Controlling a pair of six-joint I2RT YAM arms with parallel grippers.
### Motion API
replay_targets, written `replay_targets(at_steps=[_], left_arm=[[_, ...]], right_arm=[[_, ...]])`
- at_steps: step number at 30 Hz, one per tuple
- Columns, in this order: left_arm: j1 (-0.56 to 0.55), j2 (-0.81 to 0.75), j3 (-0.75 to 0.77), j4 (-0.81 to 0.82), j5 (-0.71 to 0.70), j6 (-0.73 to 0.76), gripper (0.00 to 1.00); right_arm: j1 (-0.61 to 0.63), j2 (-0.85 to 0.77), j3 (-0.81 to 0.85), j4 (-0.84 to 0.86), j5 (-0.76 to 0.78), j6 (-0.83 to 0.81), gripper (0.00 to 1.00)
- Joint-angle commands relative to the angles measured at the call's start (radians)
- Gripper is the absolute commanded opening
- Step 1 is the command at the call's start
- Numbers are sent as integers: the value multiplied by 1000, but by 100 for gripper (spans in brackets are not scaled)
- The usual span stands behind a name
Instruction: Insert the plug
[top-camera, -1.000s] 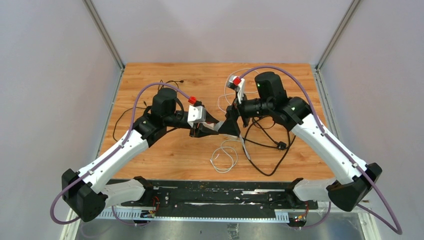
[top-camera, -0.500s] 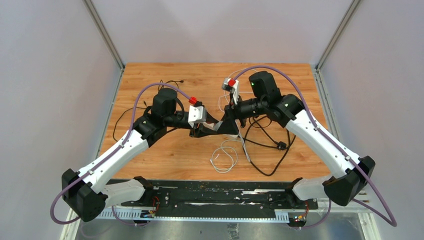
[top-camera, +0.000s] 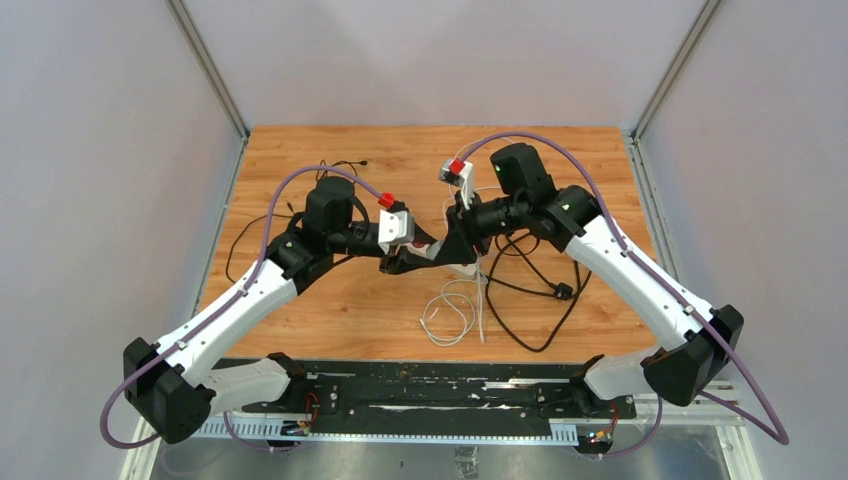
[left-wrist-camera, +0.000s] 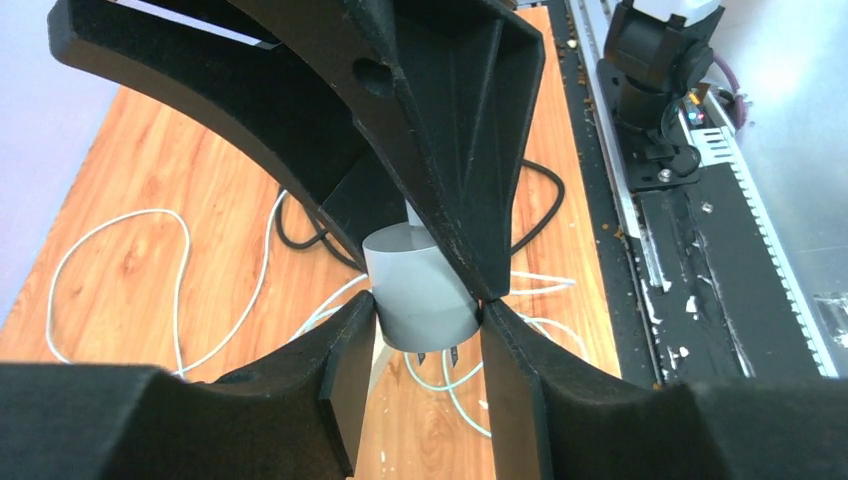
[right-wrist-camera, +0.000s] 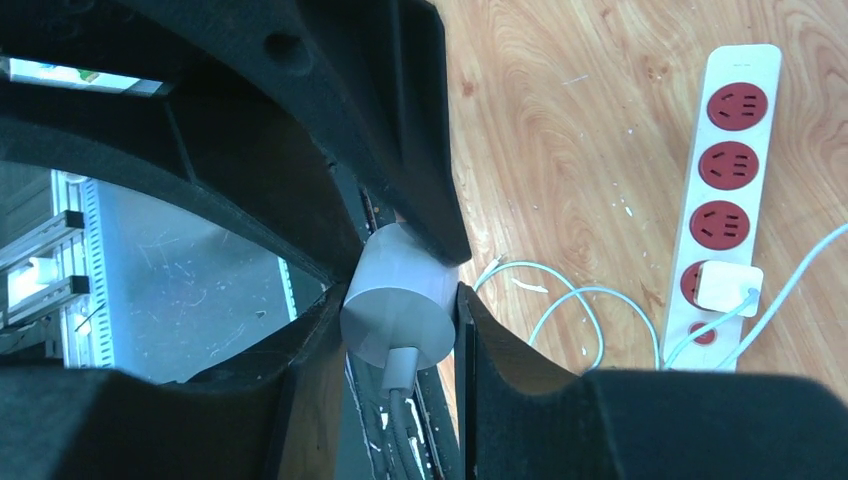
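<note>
Plug (left-wrist-camera: 420, 295) is pinched by the left tool (left-wrist-camera: 424, 318) and the right tool (right-wrist-camera: 398, 305).

Bright, even light from overhead; shadows on the worktop (top-camera: 340, 160) soft and faint. Wrist views: black fingers (left-wrist-camera: 430, 120) close to the lens, dark, little surface detail, edges soft. Metal plate (left-wrist-camera: 790, 220) washed pale by glare.
</note>
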Motion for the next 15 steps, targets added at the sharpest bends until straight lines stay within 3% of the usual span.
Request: replay_targets(at_steps=[1, 2, 3, 5, 8, 12, 15], left_arm=[[-7, -40, -23, -7, -38, 11, 68], [-7, -50, -30, -5, -55, 7, 94], [-7, -63, -40, -6, -75, 3, 99], [-7, -97, -72, -15, -126, -15, 100], [-7, -173, -143, 38, -297, -156, 100], [-7, -296, -260, 150, -785, -516, 100], [-1, -325, -272, 30, -1233, -821, 100]], right_arm=[[10, -39, 37, -23, 97, 13, 0], [8, -41, 42, -28, 118, 17, 0], [7, -40, 48, -40, 134, 12, 0], [2, -30, 73, -83, 181, -7, 0], [-24, 6, 128, -153, 233, -34, 0], [-37, 105, 230, -251, 367, -97, 0], [-39, 209, 308, -286, 456, -95, 0]])
